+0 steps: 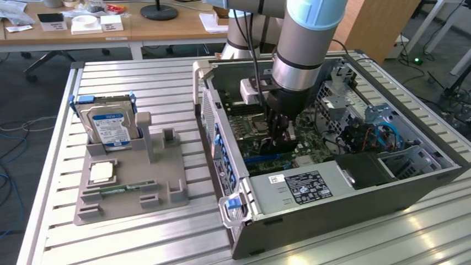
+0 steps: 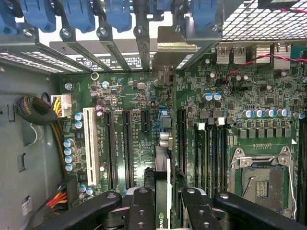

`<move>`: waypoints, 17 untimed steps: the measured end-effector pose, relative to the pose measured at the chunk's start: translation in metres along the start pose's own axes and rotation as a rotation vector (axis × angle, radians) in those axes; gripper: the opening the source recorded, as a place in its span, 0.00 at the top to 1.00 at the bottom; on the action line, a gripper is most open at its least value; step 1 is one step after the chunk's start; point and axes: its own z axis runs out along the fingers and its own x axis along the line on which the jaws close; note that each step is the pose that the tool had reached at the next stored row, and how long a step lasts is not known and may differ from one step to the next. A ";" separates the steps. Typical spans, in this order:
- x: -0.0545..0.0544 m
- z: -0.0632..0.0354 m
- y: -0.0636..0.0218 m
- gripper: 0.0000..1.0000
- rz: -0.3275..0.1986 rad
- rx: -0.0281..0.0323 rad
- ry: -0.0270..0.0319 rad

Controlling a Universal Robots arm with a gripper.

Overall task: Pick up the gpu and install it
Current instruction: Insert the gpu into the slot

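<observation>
Inside the open computer case (image 1: 331,193), which is lying on its side toward the desk's (image 1: 147,83) edge at the exterior view's right, I am holding my end effector (image 2: 165,201) low over the green motherboard (image 2: 129,96). Its two dark fingers (image 2: 141,203) are pressing in from both sides on the gpu (image 2: 162,167), so I am gripping the card. The gpu is standing on edge between the long black expansion slots, running from my fingers toward the case's rear wall, where a silvery bracket (image 2: 175,45) is sitting among the blue slot latches (image 2: 117,14). Whether the card's lower edge is sitting in a slot I cannot tell. A white slot (image 2: 89,143) is lying off to one side of it and the processor socket (image 2: 263,179) to the other. Near the opposite desk edge, a grey holder (image 1: 132,187) is carrying an upright hard drive (image 1: 109,127), a processor chip (image 1: 101,171) and a slim memory stick (image 1: 118,189), apart from the case.
</observation>
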 end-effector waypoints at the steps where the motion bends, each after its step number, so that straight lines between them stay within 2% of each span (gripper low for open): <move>1: 0.000 0.0000 0.0000 0.74 0.000 0.0000 -0.0001; 11: 0.000 0.0013 0.0003 0.74 0.000 0.0000 0.0000; 17: 0.000 0.0014 0.0048 0.74 0.000 0.0008 -0.0002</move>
